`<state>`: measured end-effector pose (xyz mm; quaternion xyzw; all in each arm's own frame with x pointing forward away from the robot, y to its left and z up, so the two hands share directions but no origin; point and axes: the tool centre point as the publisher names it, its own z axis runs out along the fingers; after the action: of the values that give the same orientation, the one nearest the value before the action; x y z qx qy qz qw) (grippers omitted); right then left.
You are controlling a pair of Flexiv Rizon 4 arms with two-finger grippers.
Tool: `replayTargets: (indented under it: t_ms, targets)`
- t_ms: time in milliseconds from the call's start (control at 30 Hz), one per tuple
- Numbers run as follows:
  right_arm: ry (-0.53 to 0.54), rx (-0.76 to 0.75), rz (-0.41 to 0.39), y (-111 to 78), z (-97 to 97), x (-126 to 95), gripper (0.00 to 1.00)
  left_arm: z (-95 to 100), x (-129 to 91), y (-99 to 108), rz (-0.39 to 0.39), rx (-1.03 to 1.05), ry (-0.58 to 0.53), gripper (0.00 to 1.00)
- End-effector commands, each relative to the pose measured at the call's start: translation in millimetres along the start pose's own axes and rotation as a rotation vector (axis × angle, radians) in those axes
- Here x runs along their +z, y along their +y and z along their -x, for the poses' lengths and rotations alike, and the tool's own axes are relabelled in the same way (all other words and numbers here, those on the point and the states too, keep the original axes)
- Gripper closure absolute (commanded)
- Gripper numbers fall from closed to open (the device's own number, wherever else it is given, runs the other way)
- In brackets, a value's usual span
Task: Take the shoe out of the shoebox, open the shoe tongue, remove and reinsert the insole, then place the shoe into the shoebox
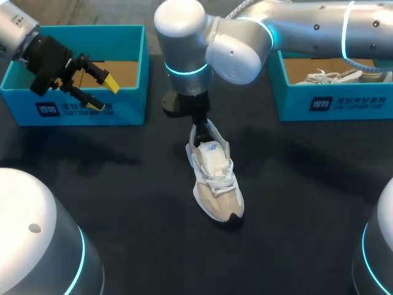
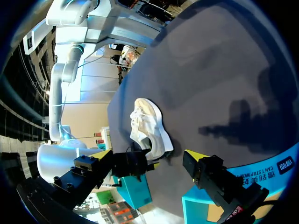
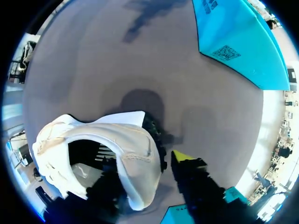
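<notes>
Shoe out on the bench, heel between the right hand's fingers, not yet gripped.

Dark bench (image 1: 123,203) underneath it all. Right arm (image 1: 295,24) in from its own side and past the middle, ending just above the heel. Teal left shoebox (image 1: 126,107) at the far edge, open, brown card showing inside. Teal right shoebox (image 1: 356,101) opposite, holding a second white shoe (image 1: 334,76). White-and-beige shoe (image 1: 216,184) at the bench's middle, upright on its sole, well apart from both boxes, toe toward the near edge, laces and tongue on top. Right hand (image 3: 145,163) closing on the heel collar: one finger down inside the opening and largely hidden, the yellow-tipped one just outside the heel. Left hand (image 1: 104,94) over the left shoebox's front wall, released, yellow tips apart, grasping nothing.
</notes>
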<state>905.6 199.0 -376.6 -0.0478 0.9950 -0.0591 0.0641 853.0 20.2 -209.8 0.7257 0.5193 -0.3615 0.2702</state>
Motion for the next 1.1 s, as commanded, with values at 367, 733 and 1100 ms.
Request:
replayTargets:
  t_ms: [367, 733, 1100]
  targets:
    - [0.039, 0.052, 0.014, -2.7, -4.4, -8.3, 1.00, 0.2, 0.3, -0.1, 0.001, 0.001, 0.003, 0.00]
    - [0.064, 0.071, -0.031, -21.5, 9.7, -85.4, 1.00, 0.2, 0.3, -0.1, 0.001, 0.001, 0.003, 0.00]
    - [-0.014, 0.127, 0.006, -43.3, 24.5, -173.2, 1.00, 0.2, 0.3, -0.1, 0.001, 0.001, 0.003, 0.00]
